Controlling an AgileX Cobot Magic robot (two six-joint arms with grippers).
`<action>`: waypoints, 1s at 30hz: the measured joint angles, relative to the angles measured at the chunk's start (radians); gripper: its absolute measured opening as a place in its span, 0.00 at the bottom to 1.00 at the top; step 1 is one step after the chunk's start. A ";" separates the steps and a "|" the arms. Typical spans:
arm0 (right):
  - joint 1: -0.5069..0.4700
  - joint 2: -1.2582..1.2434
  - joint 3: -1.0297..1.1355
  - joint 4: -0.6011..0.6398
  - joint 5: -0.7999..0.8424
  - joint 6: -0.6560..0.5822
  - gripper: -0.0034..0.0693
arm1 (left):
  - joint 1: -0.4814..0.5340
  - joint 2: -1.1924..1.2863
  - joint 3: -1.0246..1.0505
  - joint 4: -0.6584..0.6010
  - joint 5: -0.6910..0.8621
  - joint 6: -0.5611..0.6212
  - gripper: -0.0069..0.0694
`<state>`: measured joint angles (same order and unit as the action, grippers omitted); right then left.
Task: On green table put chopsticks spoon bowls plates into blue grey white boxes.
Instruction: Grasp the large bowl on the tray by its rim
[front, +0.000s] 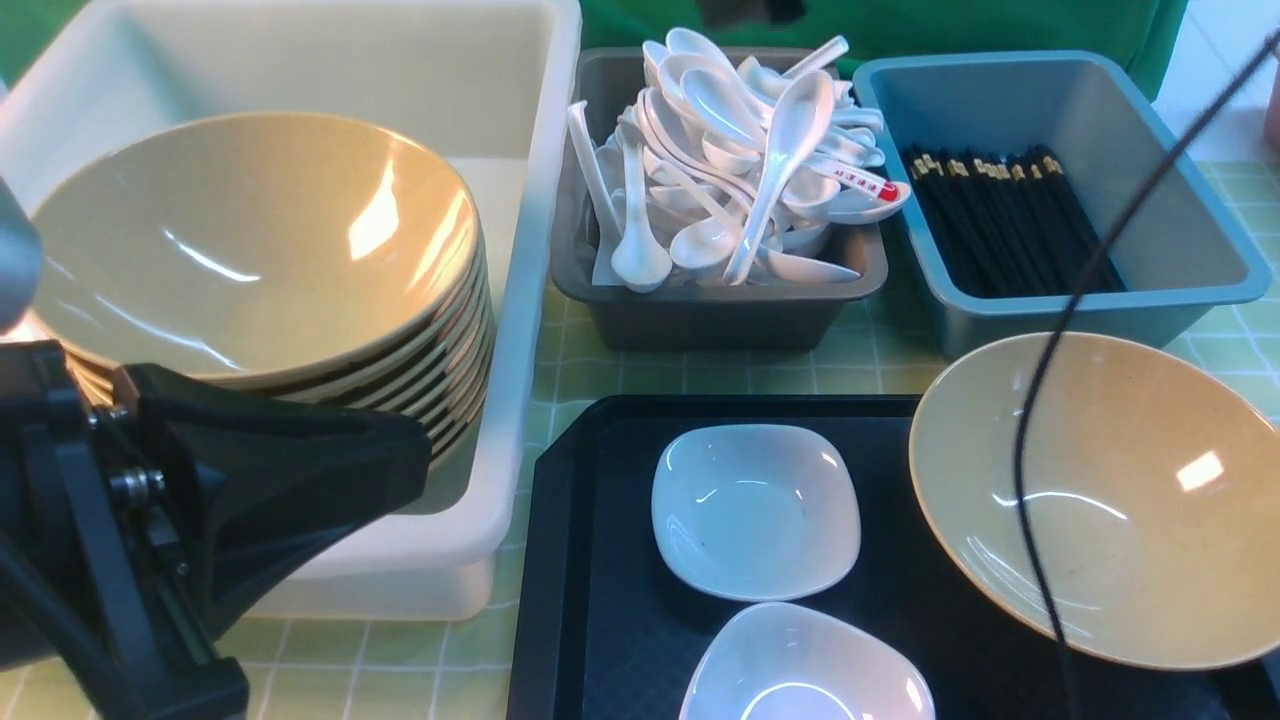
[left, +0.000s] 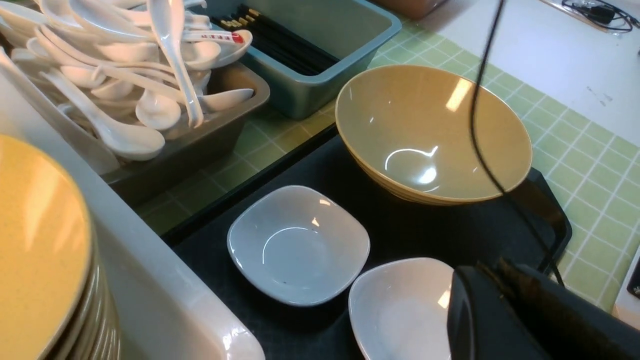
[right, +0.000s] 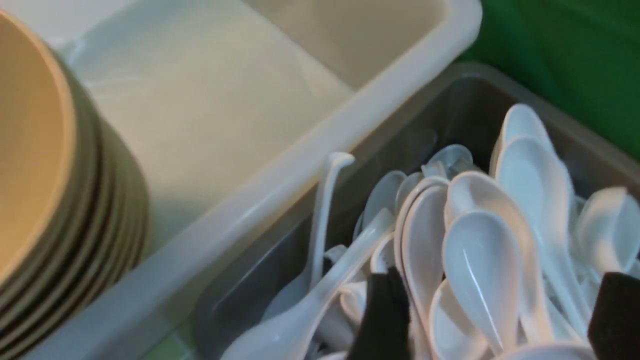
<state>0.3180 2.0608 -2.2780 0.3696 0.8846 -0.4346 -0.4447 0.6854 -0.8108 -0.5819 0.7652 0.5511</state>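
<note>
My right tool (right: 500, 320) is spread over the spoons (front: 730, 150) heaped past the grey box (front: 700, 320) rim at twelve o'clock. My left tool (front: 400, 470) (pressed together) hovers near the white box (front: 520, 300) at eight, with bowls (front: 250, 240) stacked inside.

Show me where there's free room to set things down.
White box: bare floor behind the bowl stack. Blue box: free right of the chopsticks. Grey box is heaped with spoons; tray crowded by plates and a bowl.
</note>
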 joint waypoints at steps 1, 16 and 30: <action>0.000 -0.050 0.032 0.000 0.011 -0.016 0.75 | 0.000 0.000 0.000 0.000 0.002 -0.013 0.09; -0.006 -0.932 0.904 -0.109 0.135 0.000 0.08 | 0.000 0.034 0.000 -0.040 -0.028 -0.126 0.09; -0.006 -1.521 1.401 -0.120 0.006 0.143 0.08 | -0.122 0.763 -0.363 -0.216 0.009 -0.152 0.43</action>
<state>0.3122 0.5400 -0.8769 0.2499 0.8905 -0.2913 -0.5668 1.4484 -1.1733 -0.7974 0.7743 0.3992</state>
